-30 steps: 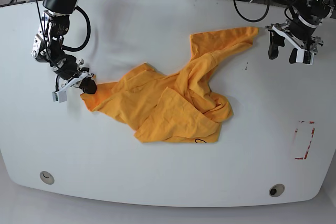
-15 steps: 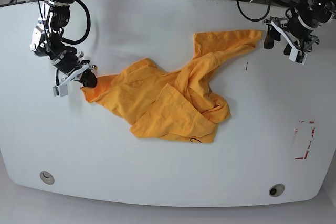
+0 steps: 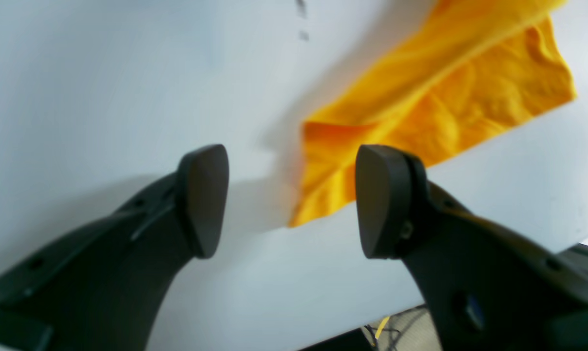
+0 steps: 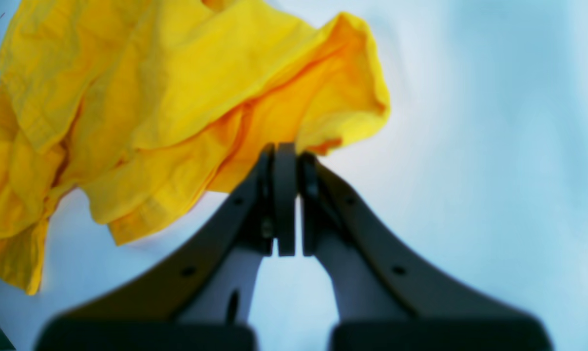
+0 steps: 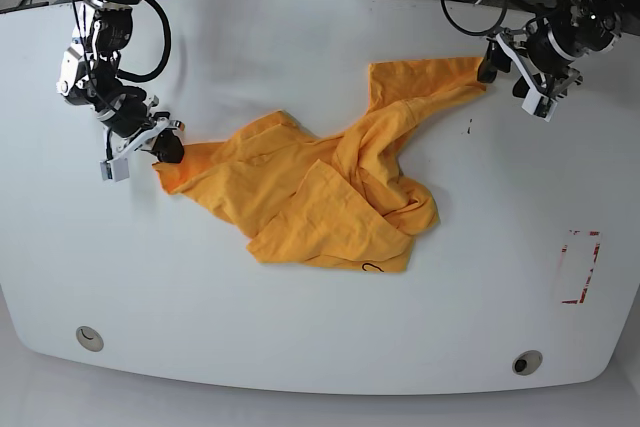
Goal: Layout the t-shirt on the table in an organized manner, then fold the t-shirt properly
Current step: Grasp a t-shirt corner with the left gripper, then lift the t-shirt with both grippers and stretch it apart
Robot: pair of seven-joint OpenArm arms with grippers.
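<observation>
You are bringing your left gripper (image 5: 508, 77) inward from the right side to the t-shirt's (image 5: 330, 187) far end, jaws spread; your right gripper (image 5: 150, 153) is staying put, pinching the opposite end as the shirt is lying bunched across the table (image 5: 240, 317).

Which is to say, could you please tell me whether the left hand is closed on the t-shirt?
No, the left hand has its fingers apart, with nothing clamped between them.
</observation>
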